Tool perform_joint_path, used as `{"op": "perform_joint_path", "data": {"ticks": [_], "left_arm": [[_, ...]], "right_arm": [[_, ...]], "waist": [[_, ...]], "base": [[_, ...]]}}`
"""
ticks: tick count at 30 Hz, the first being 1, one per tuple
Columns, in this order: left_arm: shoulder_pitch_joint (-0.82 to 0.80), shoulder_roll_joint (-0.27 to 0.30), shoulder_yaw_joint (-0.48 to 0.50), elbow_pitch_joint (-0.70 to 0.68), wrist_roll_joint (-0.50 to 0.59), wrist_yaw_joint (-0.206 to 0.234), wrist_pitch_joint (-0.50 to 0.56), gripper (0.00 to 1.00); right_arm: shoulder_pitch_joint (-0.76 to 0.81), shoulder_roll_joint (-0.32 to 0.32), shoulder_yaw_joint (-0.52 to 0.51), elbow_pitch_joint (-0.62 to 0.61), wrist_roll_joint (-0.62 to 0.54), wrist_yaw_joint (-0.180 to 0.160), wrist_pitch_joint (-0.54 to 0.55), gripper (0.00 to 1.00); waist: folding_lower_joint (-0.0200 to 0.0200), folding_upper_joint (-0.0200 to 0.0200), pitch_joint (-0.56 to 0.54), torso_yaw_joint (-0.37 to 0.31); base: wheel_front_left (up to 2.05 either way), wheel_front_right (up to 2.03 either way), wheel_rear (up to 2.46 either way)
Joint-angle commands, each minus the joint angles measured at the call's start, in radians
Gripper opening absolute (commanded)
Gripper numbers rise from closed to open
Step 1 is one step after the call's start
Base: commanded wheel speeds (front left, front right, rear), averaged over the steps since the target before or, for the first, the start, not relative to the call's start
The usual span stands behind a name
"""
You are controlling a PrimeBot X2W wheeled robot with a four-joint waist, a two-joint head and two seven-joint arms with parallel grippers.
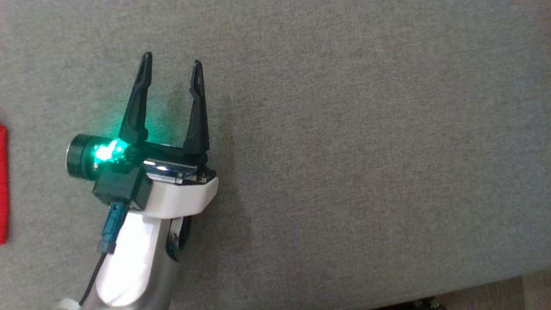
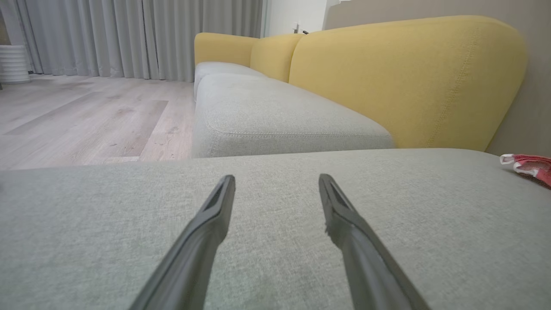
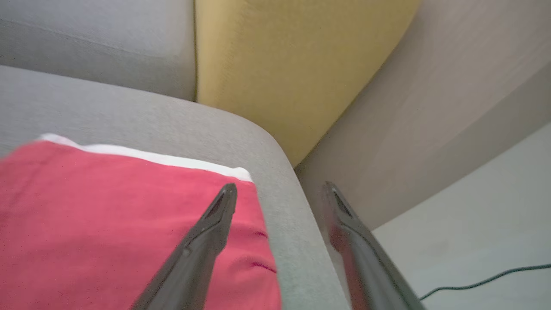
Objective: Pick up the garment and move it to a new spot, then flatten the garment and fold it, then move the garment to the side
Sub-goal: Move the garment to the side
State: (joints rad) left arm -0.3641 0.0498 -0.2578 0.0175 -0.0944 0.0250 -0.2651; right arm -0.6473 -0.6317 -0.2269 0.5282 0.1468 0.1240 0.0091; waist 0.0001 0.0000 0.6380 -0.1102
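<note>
Grey sofa cushion (image 1: 366,150), left fingers (image 1: 137,99) spread over it, right fingers (image 3: 204,241) spread over red garment (image 3: 107,215)

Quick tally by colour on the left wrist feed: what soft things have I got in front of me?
Yellow back cushions: 3
Grey seat cushions: 3
Red garment: 1
Total: 7

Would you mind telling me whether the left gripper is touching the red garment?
Apart. In the left wrist view the left gripper is open over bare grey cushion, with the red garment well off to one side.
</note>
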Motion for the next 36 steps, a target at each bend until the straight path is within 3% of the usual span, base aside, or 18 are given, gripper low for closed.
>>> {"op": "perform_joint_path", "data": {"ticks": [1, 4, 9, 18, 27, 36], "left_arm": [[0.011, 0.0, 0.019, -0.01, -0.001, -0.002, 0.003, 1.0], [0.035, 0.0, 0.016, 0.003, -0.011, 0.006, 0.003, 1.0], [0.088, 0.0, 0.023, 0.033, -0.044, 0.024, 0.003, 1.0], [0.222, 0.0, 0.077, 0.113, -0.096, 0.042, 0.003, 1.0], [0.317, 0.0, 0.106, 0.189, -0.1, 0.021, 0.003, 1.0], [0.336, 0.0, 0.111, 0.252, -0.079, 0.0, 0.003, 1.0]], "right_arm": [[0.015, -0.021, 0.001, -0.029, -0.008, 0.007, -0.016, 1.0], [0.028, 0.071, 0.041, -0.054, -0.028, 0.007, -0.088, 1.0], [0.104, 0.177, 0.202, -0.102, 0.009, 0.007, -0.203, 1.0], [0.305, 0.342, 0.397, -0.123, 0.08, 0.007, -0.27, 1.0], [0.549, 0.505, 0.353, -0.2, 0.049, 0.007, -0.271, 1.0], [0.624, 0.558, 0.315, -0.208, -0.001, 0.007, -0.271, 1.0]], "waist": [[-0.0001, 0.0, -0.032, 0.005], [-0.0001, 0.0, -0.099, 0.01], [-0.0001, 0.0, -0.227, 0.033], [-0.0001, 0.0, -0.494, 0.09], [-0.0001, 0.0, -0.65, 0.129], [-0.0001, 0.0, -0.685, 0.14]], "base": [[0.0, 0.0, 0.0], [0.0, 0.0, 0.0], [0.0, 0.0, 0.0], [0.0, 0.0, 0.0], [0.0, 0.0, 0.0], [0.0, 0.0, 0.0]]}}
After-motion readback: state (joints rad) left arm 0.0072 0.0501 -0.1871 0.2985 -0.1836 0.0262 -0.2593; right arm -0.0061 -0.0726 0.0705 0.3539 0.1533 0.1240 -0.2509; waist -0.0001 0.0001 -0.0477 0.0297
